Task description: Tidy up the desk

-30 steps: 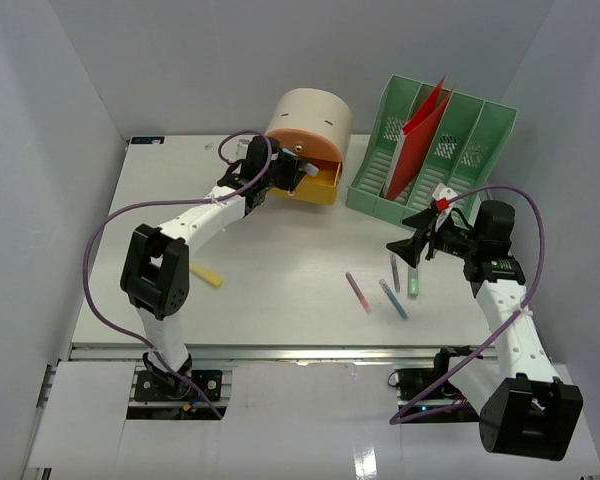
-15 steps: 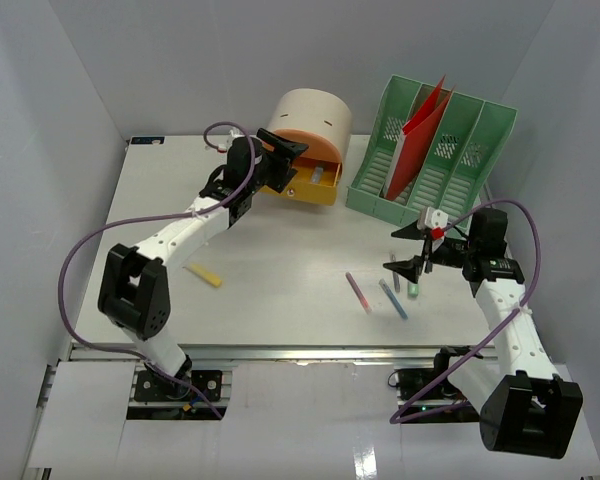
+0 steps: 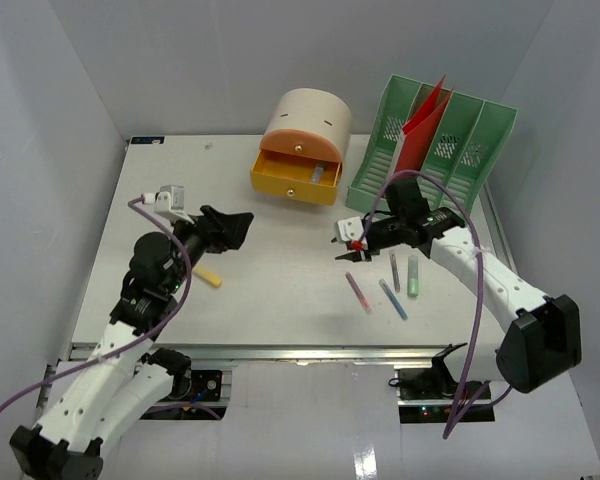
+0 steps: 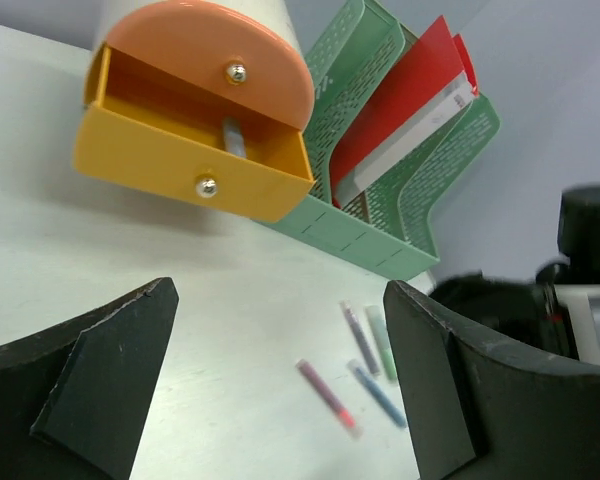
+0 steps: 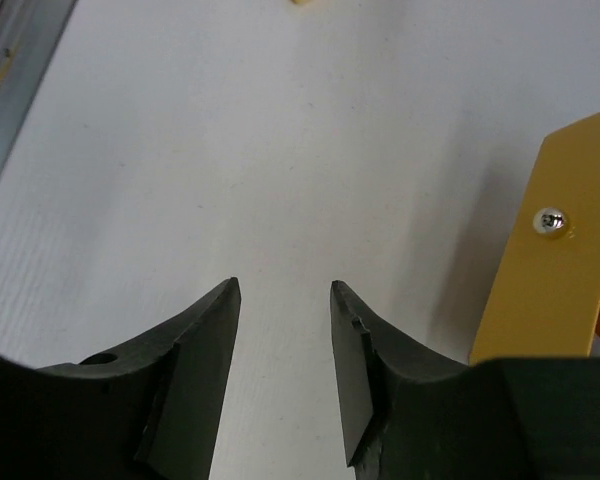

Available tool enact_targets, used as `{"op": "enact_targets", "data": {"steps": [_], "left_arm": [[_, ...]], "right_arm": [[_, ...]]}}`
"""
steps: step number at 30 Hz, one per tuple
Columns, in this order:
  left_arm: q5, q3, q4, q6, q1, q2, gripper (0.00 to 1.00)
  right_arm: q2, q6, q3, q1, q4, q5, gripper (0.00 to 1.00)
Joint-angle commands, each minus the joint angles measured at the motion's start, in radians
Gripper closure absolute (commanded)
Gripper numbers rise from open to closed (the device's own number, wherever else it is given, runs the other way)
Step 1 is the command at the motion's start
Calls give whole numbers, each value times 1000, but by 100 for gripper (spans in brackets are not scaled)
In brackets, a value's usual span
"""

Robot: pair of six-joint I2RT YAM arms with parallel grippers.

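The white desk (image 3: 280, 300) bears a pink marker (image 3: 358, 292), a blue one (image 3: 393, 299), a grey-purple one (image 3: 394, 271) and a green one (image 3: 413, 275) at the right middle. A yellow piece (image 3: 205, 275) lies at the left. The cream round drawer unit (image 3: 308, 120) has its yellow drawer (image 3: 296, 180) open, with a marker (image 4: 235, 137) inside. My left gripper (image 3: 236, 228) is wide open and empty above the desk's left part (image 4: 280, 295). My right gripper (image 3: 343, 246) is open and empty just left of the markers (image 5: 284, 287).
A green slotted file rack (image 3: 450, 150) with a red folder (image 3: 420, 125) stands at the back right. The metal rail (image 3: 280, 351) runs along the front edge. White walls close in the left, back and right.
My left gripper left a marker in the drawer and drew back to the front left. My right gripper swung left, from beside the markers to the desk's middle.
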Motion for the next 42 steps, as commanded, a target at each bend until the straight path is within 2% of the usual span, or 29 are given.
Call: {"op": "enact_targets", "data": {"steps": [1, 3, 6, 9, 13, 18, 23, 29, 32, 35, 39, 42], "left_arm": [[-101, -99, -176, 122, 7, -162, 5], [-146, -131, -204, 121, 7, -217, 3], [-169, -178, -224, 113, 7, -274, 2], [-170, -203, -221, 101, 7, -297, 2], [-157, -199, -219, 99, 7, -289, 2], [-158, -188, -250, 97, 6, -305, 2], [-175, -200, -261, 78, 7, -342, 2], [-188, -205, -285, 63, 6, -373, 2], [-192, -208, -291, 58, 7, -385, 2], [-194, -211, -293, 55, 6, -389, 2], [-197, -210, -297, 52, 7, -389, 2], [-201, -211, -300, 50, 7, -395, 2]], "right_arm": [[161, 418, 201, 35, 95, 303, 52], [187, 558, 230, 31, 73, 414, 43], [130, 679, 124, -10, 93, 503, 27], [51, 870, 22, -90, 104, 628, 16], [4, 1045, -77, -205, 79, 783, 11], [-36, 1144, -177, -230, 79, 943, 9], [21, 1185, -218, -281, 87, 965, 13], [99, 1196, -249, -378, 139, 932, 27], [128, 1188, -261, -392, 150, 884, 40], [142, 1188, -259, -396, 159, 856, 46], [178, 1202, -252, -398, 164, 808, 45], [200, 1210, -249, -398, 167, 797, 39]]}}
